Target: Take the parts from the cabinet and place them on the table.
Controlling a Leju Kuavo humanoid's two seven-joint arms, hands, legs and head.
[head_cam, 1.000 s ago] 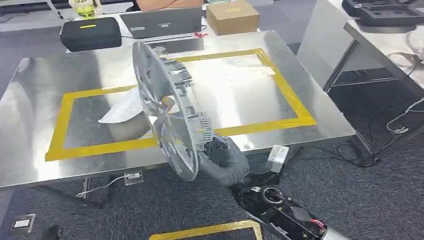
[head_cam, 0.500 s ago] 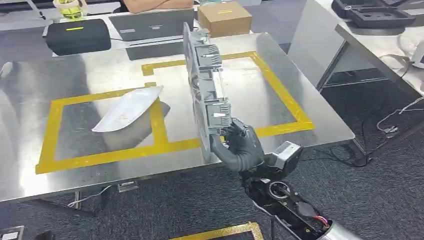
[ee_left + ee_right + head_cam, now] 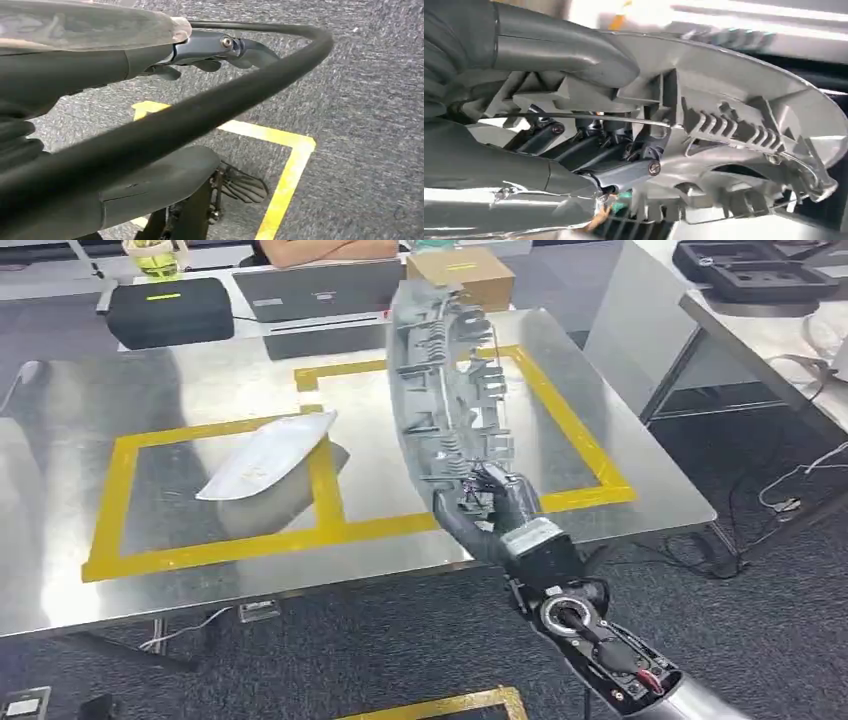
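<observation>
The round grey plastic wheel cover, spoked and studded with clips and fins, stands nearly on edge above the brushed steel worktop (image 3: 180, 390), over the right-hand bay of the yellow tape frame (image 3: 570, 425). Your right hand (image 3: 490, 510) grips it at its lower edge, at about 5 o'clock of that bay, so the part rises towards 12 o'clock. Judging by this, you hold it by the edge because that leaves the rest free to tip down flat inside the tape.

In the right wrist view the thick grey thumb (image 3: 569, 50) presses over a rib of the wheel cover while the darker fingers (image 3: 589, 150) hook in among the webs beneath: a clamping hold on a stiff edge, which likely keeps the round wheel cover from swinging.

A pale, flat, leaf-shaped part (image 3: 265, 455) already lies across the left bay, at about 9 o'clock of the wheel cover, well apart from it. That leaves the right bay for this one.

Your left hand (image 3: 210, 50) hangs low over grey carpet (image 3: 370, 100) with a yellow floor marking (image 3: 280, 165); its fingers seem loosely extended around nothing, though the close view leaves their spread uncertain.
</observation>
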